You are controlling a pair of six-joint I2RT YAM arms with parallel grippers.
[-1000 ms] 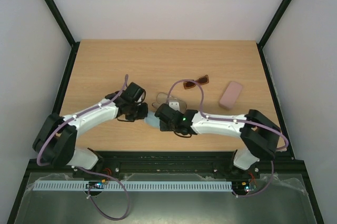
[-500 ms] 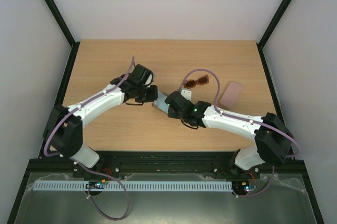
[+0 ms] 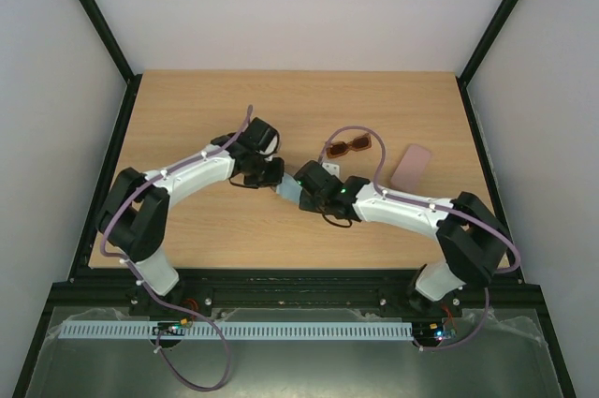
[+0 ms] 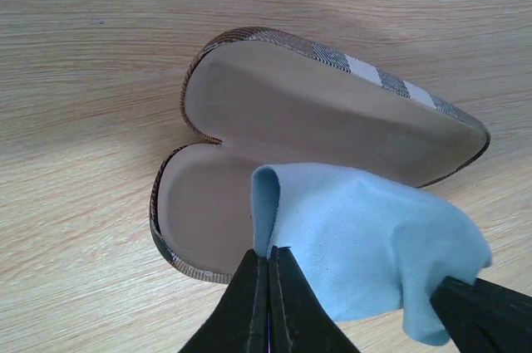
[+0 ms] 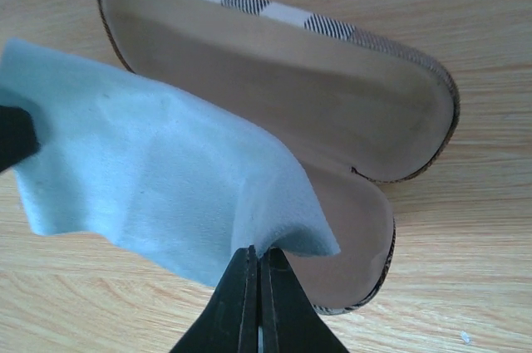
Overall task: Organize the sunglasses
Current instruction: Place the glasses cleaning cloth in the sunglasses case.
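Under both grippers lies a wooden table (image 3: 187, 229), with the left arm (image 3: 187, 173) and right arm (image 3: 412, 211) reaching in so that their tips meet near its middle. Just below and beyond the fingertips an open glasses case (image 4: 274, 112) rests on the wood, checked on the outside, beige inside, both halves spread flat. Between the grippers hangs a light blue cloth (image 4: 366, 245), draped over the near half of the case. The left gripper (image 4: 268, 257) is pinched tight on one corner of it, and the right gripper (image 5: 253, 257) is pinched tight on the opposite edge. Beyond the right gripper and off to its right lies a flat pink case (image 3: 411, 167). The reddish-brown sunglasses (image 3: 348, 146) sit on the table just beyond the right gripper, apart from both cases. The wire-framed pair cannot be made out.
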